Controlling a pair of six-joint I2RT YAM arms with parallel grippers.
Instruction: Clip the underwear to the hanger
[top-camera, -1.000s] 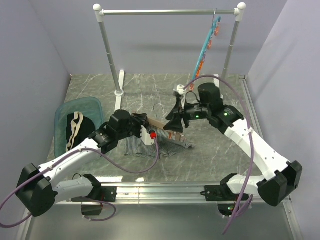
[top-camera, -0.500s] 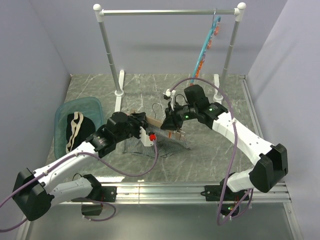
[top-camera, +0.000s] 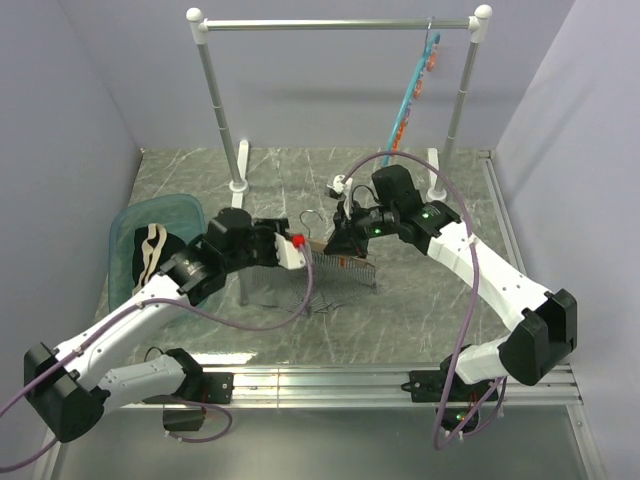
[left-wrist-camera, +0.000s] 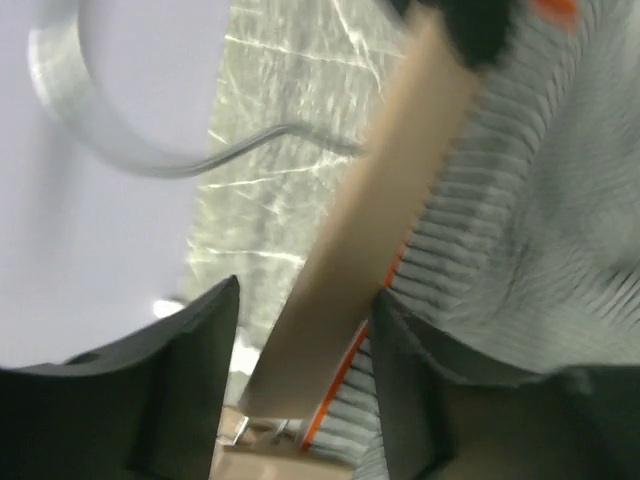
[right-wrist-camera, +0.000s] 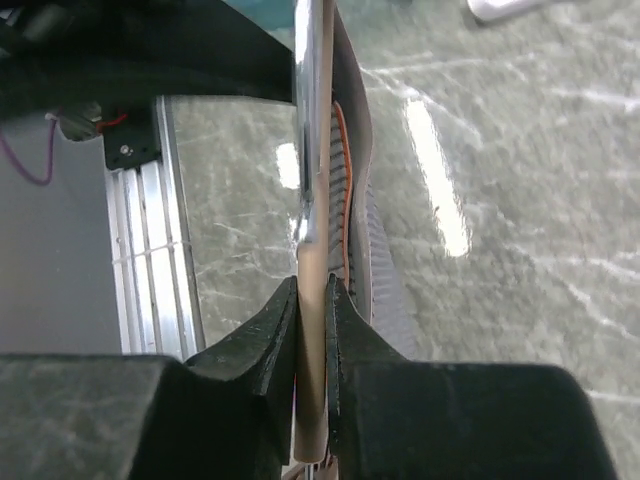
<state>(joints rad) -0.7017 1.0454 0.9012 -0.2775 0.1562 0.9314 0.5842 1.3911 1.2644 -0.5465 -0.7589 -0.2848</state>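
Top external: both arms reach in over the middle of the desk (top-camera: 430, 300). The left end effector (top-camera: 288, 250) and right end effector (top-camera: 345, 235) sit near each other, the left one nearer the teal bin (top-camera: 125, 222).

Right wrist: the right end effector's jaws are pinched tight on the hanger (right-wrist-camera: 311, 420). Its wooden bar is seen edge-on, running straight away from the camera. A silver metal part (right-wrist-camera: 312, 120) lies along the bar further out. The underwear (right-wrist-camera: 375, 270) lies against the bar's right side.

Left wrist: the left end effector's jaws stand apart. The bar crosses the gap on a diagonal, close against the finger (left-wrist-camera: 430, 400) on the right of the view, with visible space on the other side. No grip seen; the jaws read as open. Striped fabric lies along the bar, with an orange strip (left-wrist-camera: 340, 385) at its edge. The wire hook (left-wrist-camera: 110, 150) is blurred at upper left.

Top external again: the underwear hangs below the bar between the two end effectors, one part drooping beneath the left one. Cannot tell whether any clip has hold of the fabric.

The bin holds dark and cream clothing (top-camera: 150, 255). A teal-blue hanger (top-camera: 408, 105) hangs on the rail (top-camera: 330, 23) at the back.
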